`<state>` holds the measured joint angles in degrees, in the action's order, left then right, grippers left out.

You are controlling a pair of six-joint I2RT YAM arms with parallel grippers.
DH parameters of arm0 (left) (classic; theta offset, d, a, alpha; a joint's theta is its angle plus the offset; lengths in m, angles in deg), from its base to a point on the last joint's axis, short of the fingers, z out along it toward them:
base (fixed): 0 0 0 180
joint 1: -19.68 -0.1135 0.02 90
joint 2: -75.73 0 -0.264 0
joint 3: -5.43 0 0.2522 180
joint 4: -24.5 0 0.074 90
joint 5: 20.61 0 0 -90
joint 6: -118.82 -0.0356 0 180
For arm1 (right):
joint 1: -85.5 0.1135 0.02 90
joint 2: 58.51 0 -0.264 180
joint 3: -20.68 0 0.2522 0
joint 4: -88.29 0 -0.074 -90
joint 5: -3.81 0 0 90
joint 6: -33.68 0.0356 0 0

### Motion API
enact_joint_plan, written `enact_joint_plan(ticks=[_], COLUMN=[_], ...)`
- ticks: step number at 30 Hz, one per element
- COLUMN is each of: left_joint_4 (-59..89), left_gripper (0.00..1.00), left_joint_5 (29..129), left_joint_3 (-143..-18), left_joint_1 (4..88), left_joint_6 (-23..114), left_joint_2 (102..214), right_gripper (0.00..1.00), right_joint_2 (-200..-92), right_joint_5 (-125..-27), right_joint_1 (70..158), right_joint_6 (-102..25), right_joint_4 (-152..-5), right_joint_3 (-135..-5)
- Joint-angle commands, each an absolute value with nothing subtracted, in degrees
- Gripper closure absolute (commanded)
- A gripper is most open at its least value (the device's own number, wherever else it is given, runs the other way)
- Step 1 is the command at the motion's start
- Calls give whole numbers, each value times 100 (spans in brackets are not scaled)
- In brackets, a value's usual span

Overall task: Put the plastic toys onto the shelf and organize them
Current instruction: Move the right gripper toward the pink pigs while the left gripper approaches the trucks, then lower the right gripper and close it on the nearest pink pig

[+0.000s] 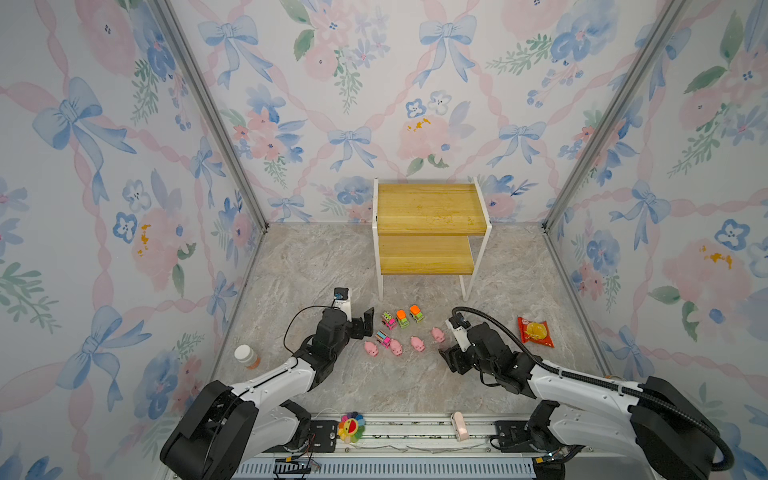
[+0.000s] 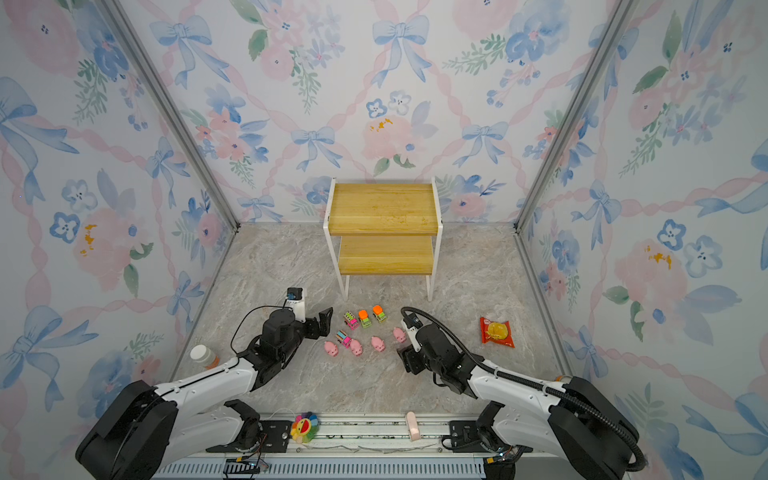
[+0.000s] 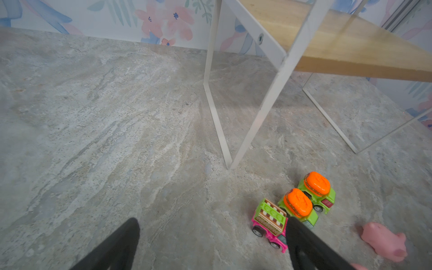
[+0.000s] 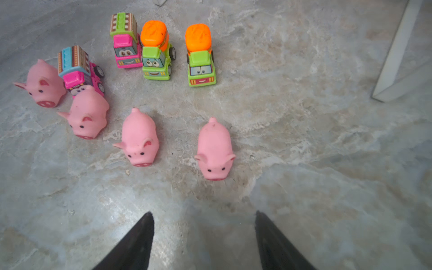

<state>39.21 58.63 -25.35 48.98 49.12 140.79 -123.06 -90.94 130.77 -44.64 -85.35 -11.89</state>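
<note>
Four pink pigs (image 1: 395,347) and four toy trucks (image 1: 402,318) sit on the surface (image 1: 316,266), at six o'clock from the shelf (image 1: 430,208).

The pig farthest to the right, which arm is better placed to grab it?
Right arm. The right pincer, open, points straight at that pig across bare floor; the left pincer sits by a pink truck, on the group's far side.

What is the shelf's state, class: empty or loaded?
Empty. Both boards of the shelf show bare wood in both top views; the pigs and trucks sit on the floor before it.
</note>
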Motion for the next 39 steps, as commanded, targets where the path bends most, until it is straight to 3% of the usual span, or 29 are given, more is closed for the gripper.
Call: enact_joint_plan(ticks=[1,11,27,39], left_joint_4=[3802,3807,3803,3801], left_gripper=[2,2,2,2], left_joint_5=[5740,5711,5634,5614], left_joint_3=[-2433,-2471,-2410,-2385], left_joint_1=[4930,4932,4930,4930], left_joint_6=[5017,5062,5066,5071], left_joint_2=[14009,14201,14132,14167], right_gripper=[30,30,34,35], right_joint_2=[-12291,-12851,-15562,-15636], right_joint_5=[-9177,-9548,-9332,-9495], right_joint_1=[13030,13056,13070,13061], right_joint_6=[-4246,-3989,-3958,-3996], right_joint_4=[-9348,-10624,-13095,-13201], right_joint_3=[-987,-381,-467,-289])
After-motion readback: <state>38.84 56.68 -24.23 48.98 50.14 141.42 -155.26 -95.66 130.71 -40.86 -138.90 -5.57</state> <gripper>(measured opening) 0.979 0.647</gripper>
